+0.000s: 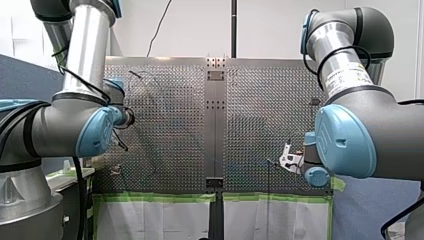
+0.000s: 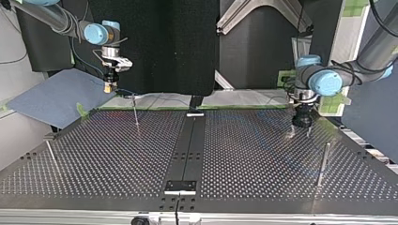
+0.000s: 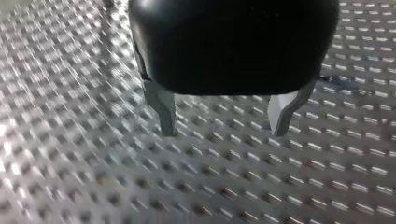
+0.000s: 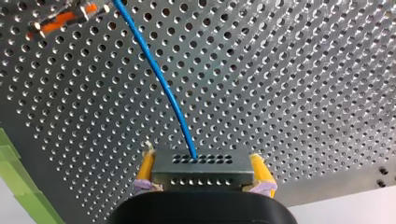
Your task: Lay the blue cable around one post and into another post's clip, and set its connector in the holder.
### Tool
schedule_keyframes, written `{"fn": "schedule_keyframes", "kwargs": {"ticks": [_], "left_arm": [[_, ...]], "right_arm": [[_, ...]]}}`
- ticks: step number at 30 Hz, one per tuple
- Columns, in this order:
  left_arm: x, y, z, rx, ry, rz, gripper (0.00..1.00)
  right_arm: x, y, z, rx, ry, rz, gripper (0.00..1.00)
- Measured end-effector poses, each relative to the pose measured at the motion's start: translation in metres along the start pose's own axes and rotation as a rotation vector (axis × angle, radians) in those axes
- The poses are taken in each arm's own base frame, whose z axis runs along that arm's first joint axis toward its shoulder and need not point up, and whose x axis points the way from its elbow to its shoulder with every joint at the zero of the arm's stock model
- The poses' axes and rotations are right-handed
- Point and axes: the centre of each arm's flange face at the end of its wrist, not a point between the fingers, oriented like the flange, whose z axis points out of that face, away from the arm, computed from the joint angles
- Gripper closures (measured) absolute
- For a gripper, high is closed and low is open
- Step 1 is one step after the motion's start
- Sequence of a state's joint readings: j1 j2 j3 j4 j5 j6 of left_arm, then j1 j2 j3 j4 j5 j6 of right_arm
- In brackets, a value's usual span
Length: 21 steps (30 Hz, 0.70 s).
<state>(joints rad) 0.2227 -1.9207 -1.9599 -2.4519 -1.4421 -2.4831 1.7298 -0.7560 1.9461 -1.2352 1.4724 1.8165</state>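
Observation:
In the right wrist view my right gripper (image 4: pixel 204 167) has its yellow pads (image 4: pixel 146 169) shut on a grey block connector (image 4: pixel 201 173). The blue cable (image 4: pixel 159 79) leaves the connector's top and runs across the perforated plate toward an orange and black clip (image 4: pixel 60 18). In the top view that gripper (image 2: pixel 110 87) hangs at the far left above the table's edge, and a short stretch of the blue cable (image 2: pixel 124 91) leads to a thin post (image 2: pixel 136 115). My left gripper (image 3: pixel 224 131) stands open just above the plate with nothing between its metal fingers (image 3: pixel 161 112); the top view shows this gripper (image 2: pixel 300 124) at the right.
Two more upright posts stand on the perforated table (image 2: pixel 258 154): one post (image 2: pixel 323 164) at the top view's right and one post (image 2: pixel 51 157) at its left. A dark centre rail (image 2: pixel 187 150) ends in a black plate (image 2: pixel 180 186). Green tape (image 1: pixel 160 197) lines the table's edge.

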Motion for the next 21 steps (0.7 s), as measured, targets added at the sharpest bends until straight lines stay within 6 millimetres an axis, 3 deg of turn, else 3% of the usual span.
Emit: {"fn": "schedule_keyframes", "kwargs": {"ticks": [5, 21], "left_arm": [[0.02, 0.018, -0.008, 0.0, 0.033, -0.057, 0.01], [0.029, 0.009, -0.005, 0.084, 0.037, -0.136, 0.01]], "right_arm": [[0.0, 0.0, 0.0, -0.001, 0.001, 0.0, 0.98], [0.0, -0.002, 0.0, 0.003, -0.001, 0.0, 0.98]]}}
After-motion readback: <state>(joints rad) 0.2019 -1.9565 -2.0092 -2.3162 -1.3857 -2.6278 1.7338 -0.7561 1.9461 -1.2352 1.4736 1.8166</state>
